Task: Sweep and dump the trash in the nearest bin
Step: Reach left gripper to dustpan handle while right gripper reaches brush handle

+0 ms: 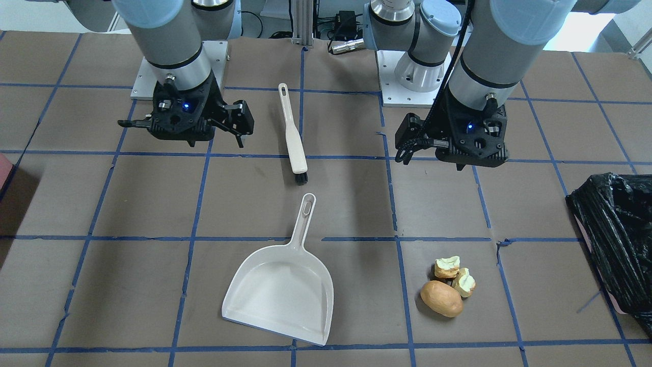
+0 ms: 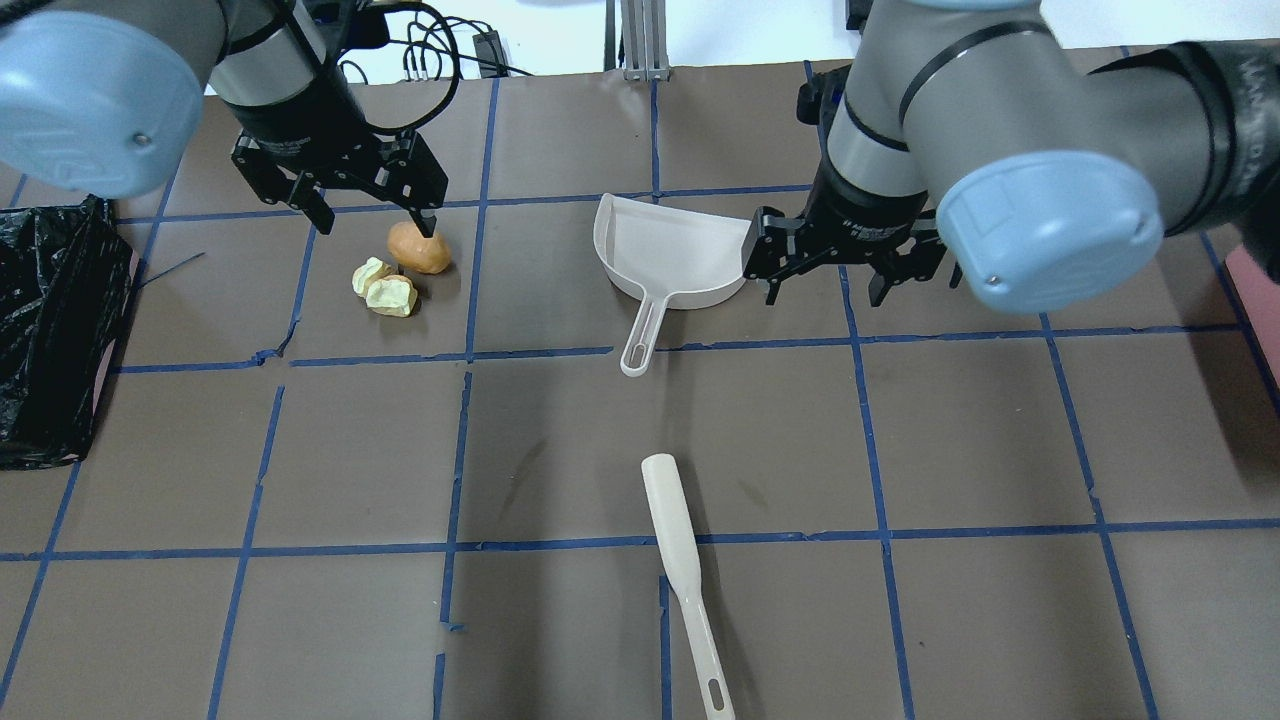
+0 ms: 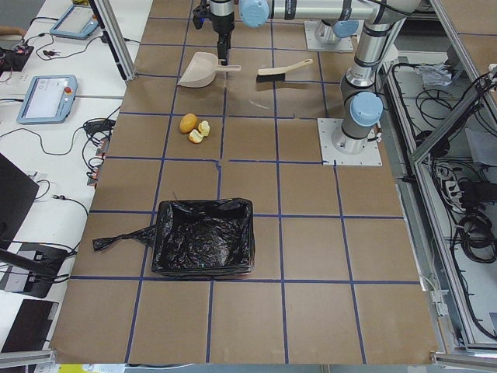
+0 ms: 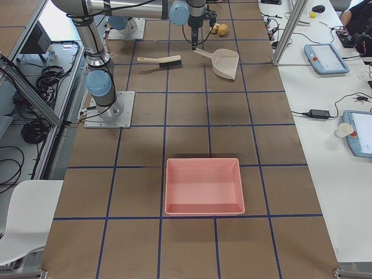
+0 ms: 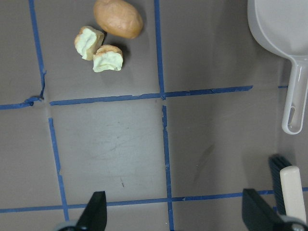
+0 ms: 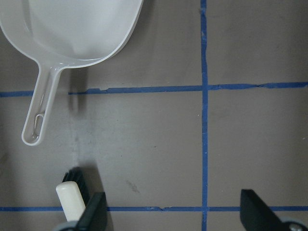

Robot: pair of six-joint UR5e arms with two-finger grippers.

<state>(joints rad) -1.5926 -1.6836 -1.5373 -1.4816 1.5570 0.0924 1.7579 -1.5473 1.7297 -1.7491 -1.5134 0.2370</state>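
While both arms are hanging above the table with nothing in them, the task is looking to me as not yet begun. Nearest to the robot, the brush is lying flat, with its handle pointing toward the base and its bristles pointing out toward the dustpan. Nothing is touching it. Over this part of the table the left gripper is hovering with its jaws spread wide and empty. The right gripper is hovering in the same way, jaws wide apart and holding nothing, and the brush is lying between the two. A little farther out, the dustpan is resting on the table, its handle pointing back toward the brush and its mouth facing away from the robot. At about the same depth, on the robot's left, the trash is sitting in a tight pile of one brown lump and two pale chunks just beside it, well apart from the dustpan. Farthest off to the left, the bin is standing with its black bag open, and the left side view is showing no scrap inside. So I am judging that all steps are remaining: taking the brush and dustpan, sweeping the trash in, carrying it over and dumping it.
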